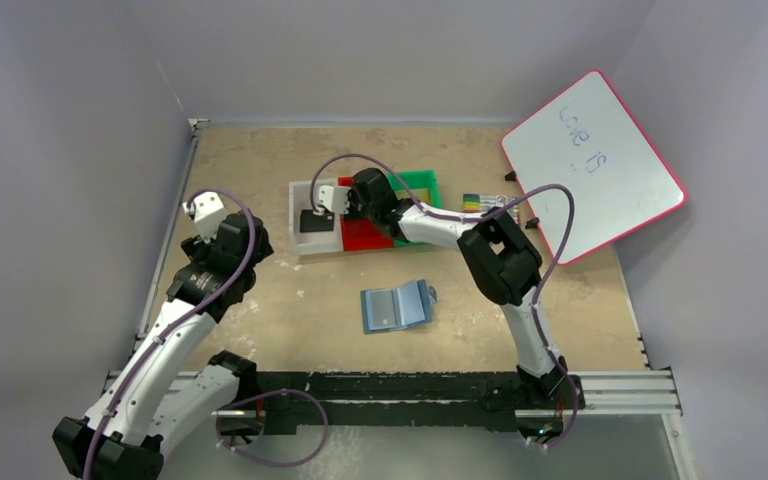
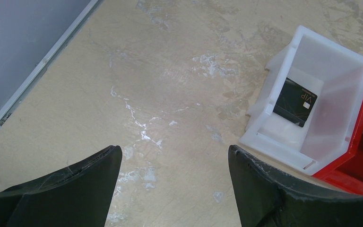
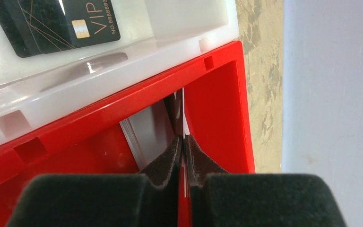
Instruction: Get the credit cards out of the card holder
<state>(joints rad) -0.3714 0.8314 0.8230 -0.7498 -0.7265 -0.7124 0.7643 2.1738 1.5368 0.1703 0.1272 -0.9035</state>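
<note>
Our right claw [image 3: 184,142] pinches a card [image 3: 184,120] inside the red bin [image 3: 215,109]; our left claw [image 2: 175,151] hangs open over the desk [image 2: 170,71]

Bright, even light — soft shadows, close foregrounds blurred.

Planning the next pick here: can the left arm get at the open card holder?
Probably yes. The card holder lies open on bare table with nothing over it, the left gripper is open and empty, and the right gripper pinches a credit card away over the red bin.
</note>
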